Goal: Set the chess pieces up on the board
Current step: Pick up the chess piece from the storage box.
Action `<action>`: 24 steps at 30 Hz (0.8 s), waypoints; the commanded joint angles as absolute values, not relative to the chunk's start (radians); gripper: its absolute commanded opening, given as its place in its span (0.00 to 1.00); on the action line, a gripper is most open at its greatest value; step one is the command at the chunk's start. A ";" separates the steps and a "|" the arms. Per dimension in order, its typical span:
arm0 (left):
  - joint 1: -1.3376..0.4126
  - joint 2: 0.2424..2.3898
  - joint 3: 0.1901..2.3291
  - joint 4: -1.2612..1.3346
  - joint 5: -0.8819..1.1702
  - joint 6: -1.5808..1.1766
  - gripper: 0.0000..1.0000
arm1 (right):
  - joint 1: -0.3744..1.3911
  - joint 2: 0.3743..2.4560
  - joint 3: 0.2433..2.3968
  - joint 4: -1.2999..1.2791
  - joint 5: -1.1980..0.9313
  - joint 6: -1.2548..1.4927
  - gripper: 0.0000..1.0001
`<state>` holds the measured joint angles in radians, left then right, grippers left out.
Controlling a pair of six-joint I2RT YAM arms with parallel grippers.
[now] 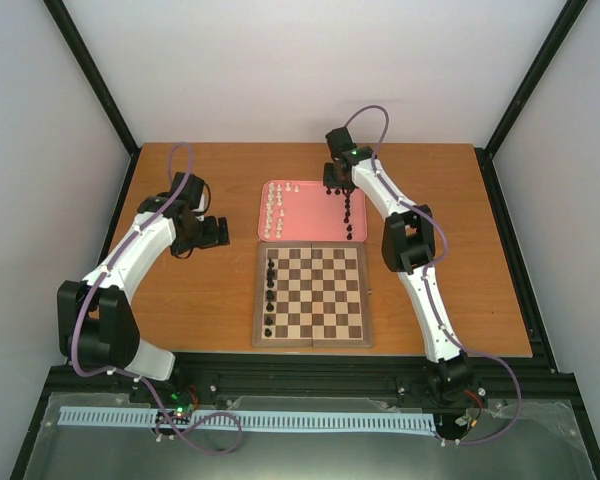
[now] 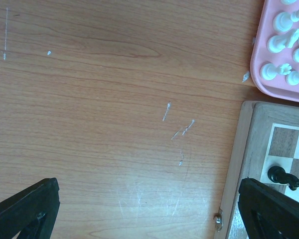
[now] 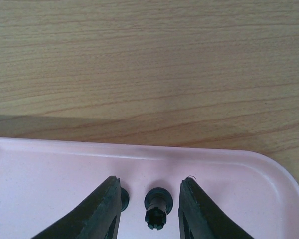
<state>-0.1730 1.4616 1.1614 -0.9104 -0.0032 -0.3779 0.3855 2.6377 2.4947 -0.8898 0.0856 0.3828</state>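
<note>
The wooden chessboard (image 1: 313, 295) lies at the table's near middle, with several black pieces (image 1: 270, 290) standing along its left column. A pink tray (image 1: 310, 225) behind it holds cream-white pieces (image 1: 277, 207) on the left and black pieces (image 1: 349, 210) on the right. My right gripper (image 1: 333, 183) is open over the tray's far right corner; in the right wrist view a black rook (image 3: 157, 208) stands between its fingers (image 3: 102, 209), untouched, and another black piece (image 3: 123, 198) is half hidden behind the left finger. My left gripper (image 1: 216, 231) is open and empty over bare table left of the board.
In the left wrist view the board's corner (image 2: 249, 149) with a black knight (image 2: 284, 177) and the tray's corner (image 2: 261, 82) with white pieces (image 2: 279, 45) lie at the right. Black frame posts border the table.
</note>
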 commanded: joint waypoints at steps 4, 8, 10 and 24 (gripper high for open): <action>-0.171 1.466 1.207 -0.892 0.001 -0.387 1.00 | 0.371 2.658 2.532 -0.885 0.076 0.401 0.33; -0.170 1.465 1.206 -0.892 0.001 -0.388 1.00 | 0.369 2.667 2.533 -0.893 0.064 0.403 0.33; -0.170 1.466 1.204 -0.890 0.000 -0.389 1.00 | 0.368 2.668 2.531 -0.899 0.066 0.403 0.33; -0.171 1.468 1.209 -0.893 -0.002 -0.390 1.00 | 0.365 2.681 2.533 -0.894 0.067 0.399 0.33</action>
<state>-0.1730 1.4616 1.1683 -0.9089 -0.0032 -0.3794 0.3744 2.6572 2.4996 -0.8936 0.0666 0.3897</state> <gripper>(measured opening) 0.998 0.328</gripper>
